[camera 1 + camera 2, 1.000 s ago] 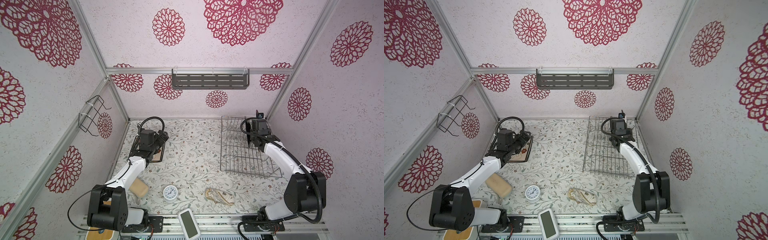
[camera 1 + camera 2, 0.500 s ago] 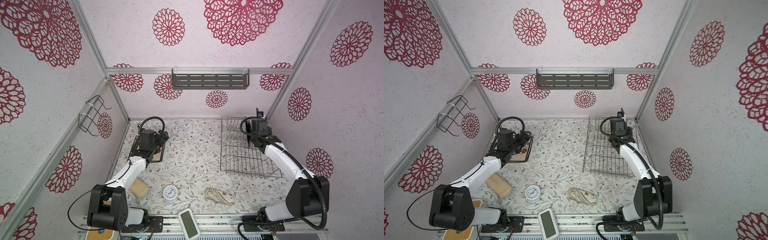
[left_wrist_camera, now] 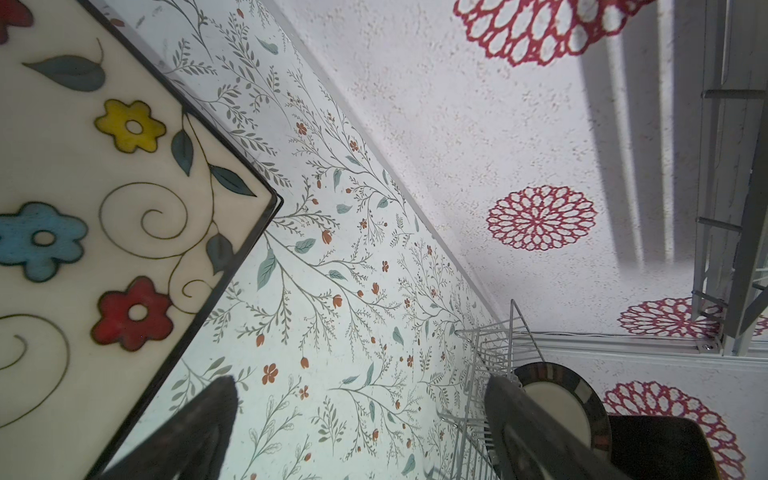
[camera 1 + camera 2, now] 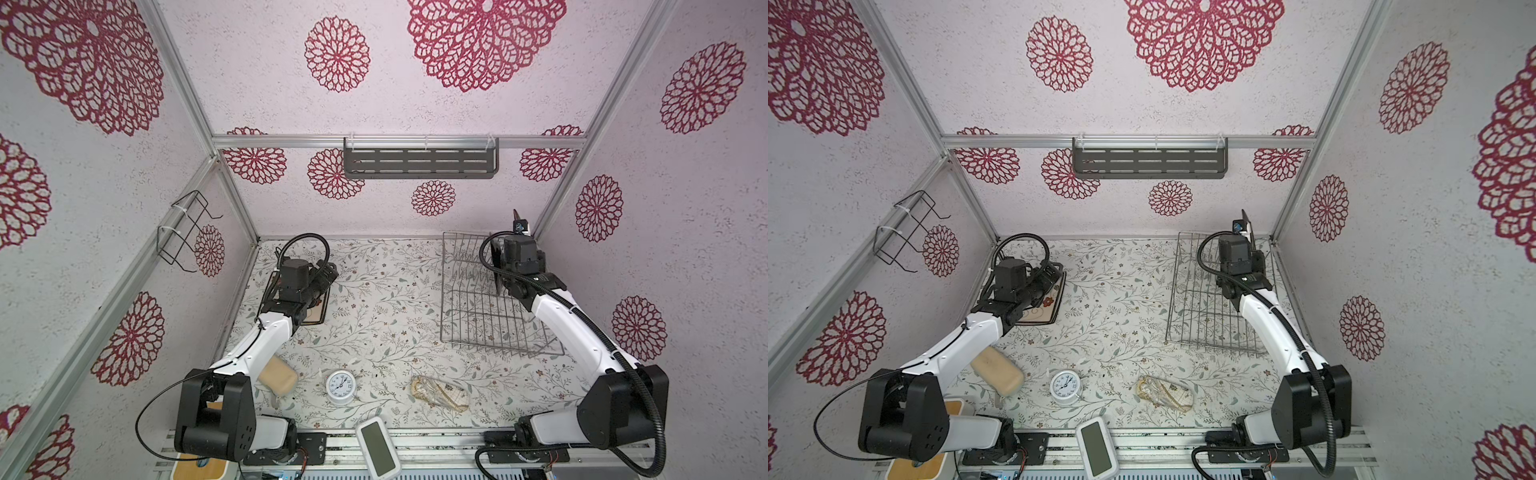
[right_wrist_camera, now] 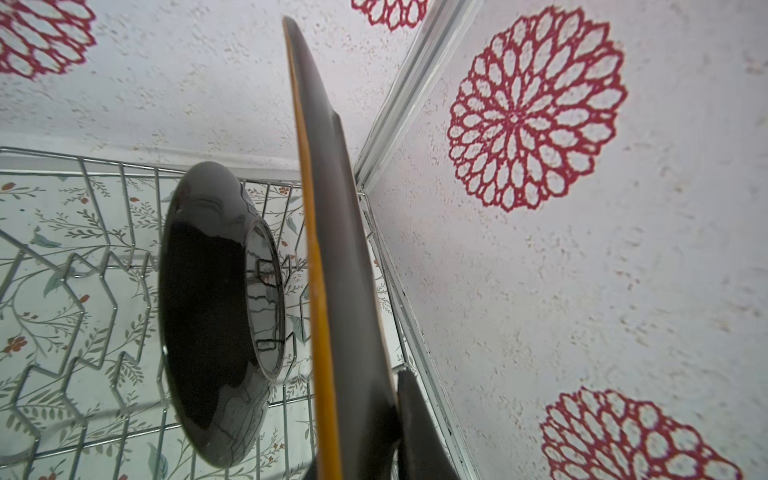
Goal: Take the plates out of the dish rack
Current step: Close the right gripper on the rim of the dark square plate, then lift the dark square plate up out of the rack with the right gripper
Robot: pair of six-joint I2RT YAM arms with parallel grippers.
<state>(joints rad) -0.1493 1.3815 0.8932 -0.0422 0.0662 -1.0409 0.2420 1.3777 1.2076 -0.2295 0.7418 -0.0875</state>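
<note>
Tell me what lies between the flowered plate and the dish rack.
Nothing: only bare table separates the flowered plate from the dish rack, in both top views.

The rectangular silver wire dish rack [image 4: 478, 320] sits flat on the right rear part of the table, its far end near the back wall, with rows of upright tines along its floor.

A round plate [image 5: 212, 311] with a glossy black back stands upright between tines near the far end. The left wrist view shows this round plate [image 3: 557, 409] has a cream face and a brown-striped rim.

Just beside it, nearer the right wall, a thin dark brown plate [image 5: 328, 216] with an orange-yellow edge is held upright, edge-on. Whether it touches the wires cannot be told.

A cream rectangular plate [image 3: 83, 199], dark-rimmed and painted with red, blue and yellow flowers, lies flat and face up at the table's left rear, well apart from the rack.
</note>
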